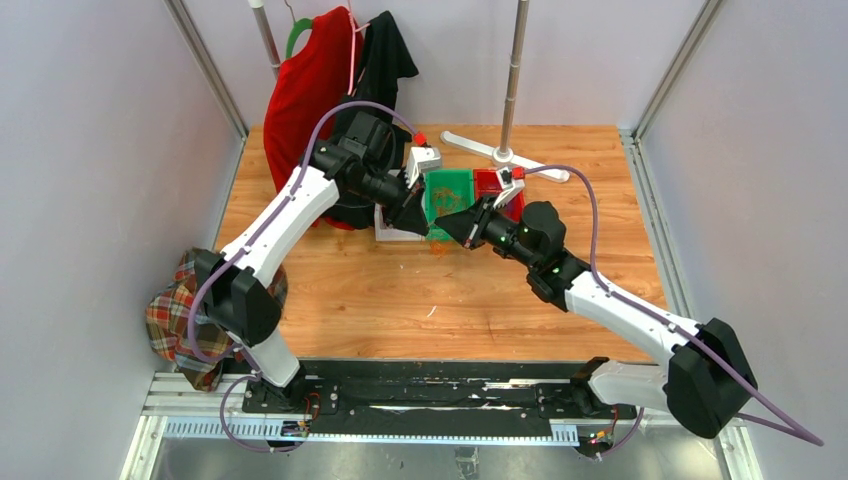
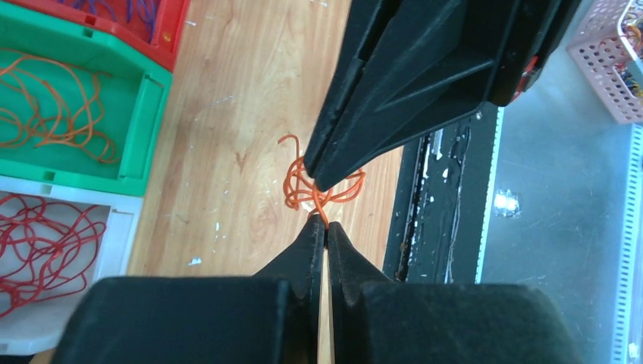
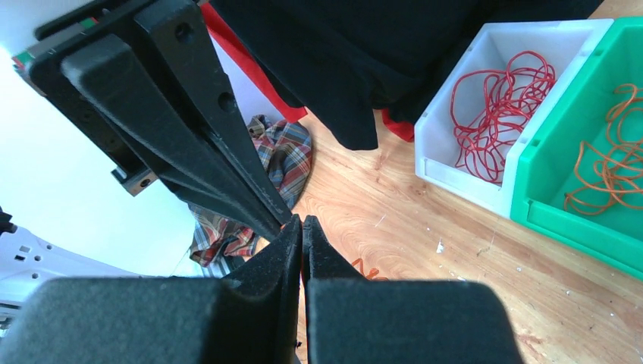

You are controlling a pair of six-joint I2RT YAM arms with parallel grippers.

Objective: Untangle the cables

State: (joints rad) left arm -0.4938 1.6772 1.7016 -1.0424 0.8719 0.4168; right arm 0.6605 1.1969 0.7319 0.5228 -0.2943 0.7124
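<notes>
A small tangle of orange cables (image 2: pixel 299 186) hangs well above the wooden table (image 1: pixel 400 300) in front of the bins, and shows as an orange scrap (image 1: pixel 437 247) in the top view. My left gripper (image 2: pixel 326 225) is shut on a strand at the tangle's near end. My right gripper (image 2: pixel 322 184) comes in from the opposite side, tip to tip with it, and is shut on the tangle. In the right wrist view that gripper (image 3: pixel 302 220) is pressed shut and a bit of orange cable (image 3: pixel 370 269) shows below it.
A green bin (image 2: pixel 144 129) holds orange cables (image 2: pixel 53 114), a white bin (image 3: pixel 470 76) holds red cables (image 3: pixel 500 106), and a red bin (image 2: pixel 170 30) holds purple ones. Red and black garments (image 1: pixel 320 90) hang at the back left. A plaid cloth (image 1: pixel 180 310) lies left.
</notes>
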